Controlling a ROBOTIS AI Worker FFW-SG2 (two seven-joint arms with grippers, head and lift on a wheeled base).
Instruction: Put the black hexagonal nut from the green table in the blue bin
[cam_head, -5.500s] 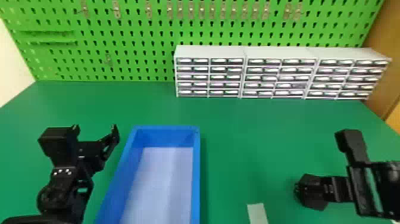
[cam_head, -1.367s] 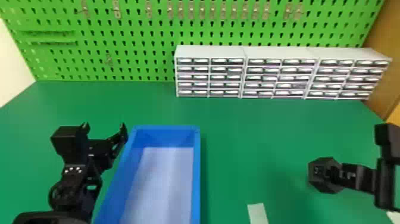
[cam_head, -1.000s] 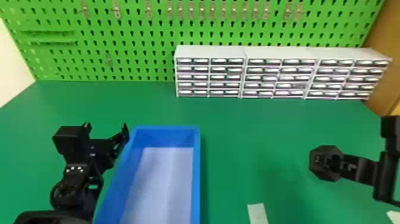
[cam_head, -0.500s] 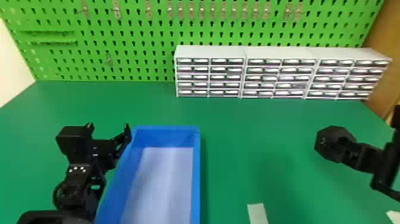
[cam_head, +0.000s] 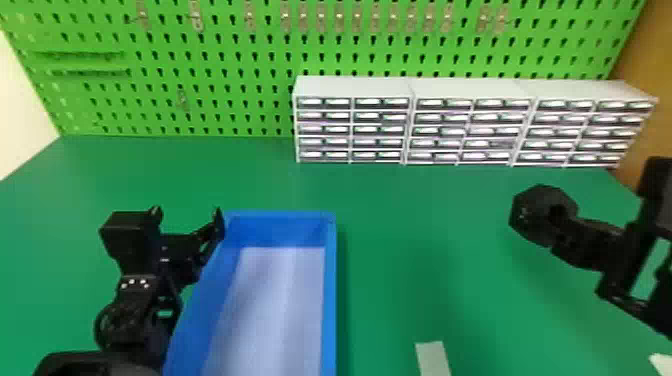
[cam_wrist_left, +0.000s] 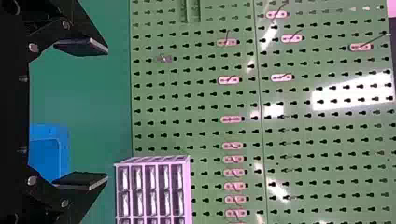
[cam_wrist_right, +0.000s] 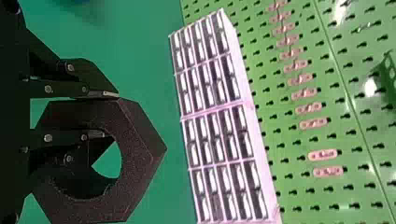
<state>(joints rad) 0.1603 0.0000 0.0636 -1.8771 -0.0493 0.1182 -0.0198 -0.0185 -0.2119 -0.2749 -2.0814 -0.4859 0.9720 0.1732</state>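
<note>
Out on the left, a pale wall (cam_head: 15, 105) meets the green table (cam_head: 240, 175), and the green pegboard (cam_head: 225, 65) runs along the back edge. Here's the left gripper (cam_head: 187, 220), fingers spread with nothing between them, right up by the far left corner of the blue bin (cam_head: 330, 300). The bin's right wall stands straight, and beyond it green tabletop stretches wide, back to the white drawer units (cam_head: 352, 87) against the board. A pale strip (cam_head: 433, 357) lies nearer the front. And over on the right, well apart from the bin, the black hexagonal nut (cam_head: 522, 222) is up above the table, the right gripper (cam_head: 565, 230) pinching its ring, one finger through the hole! Brown panel (cam_head: 645, 65) closes off the far right.
</note>
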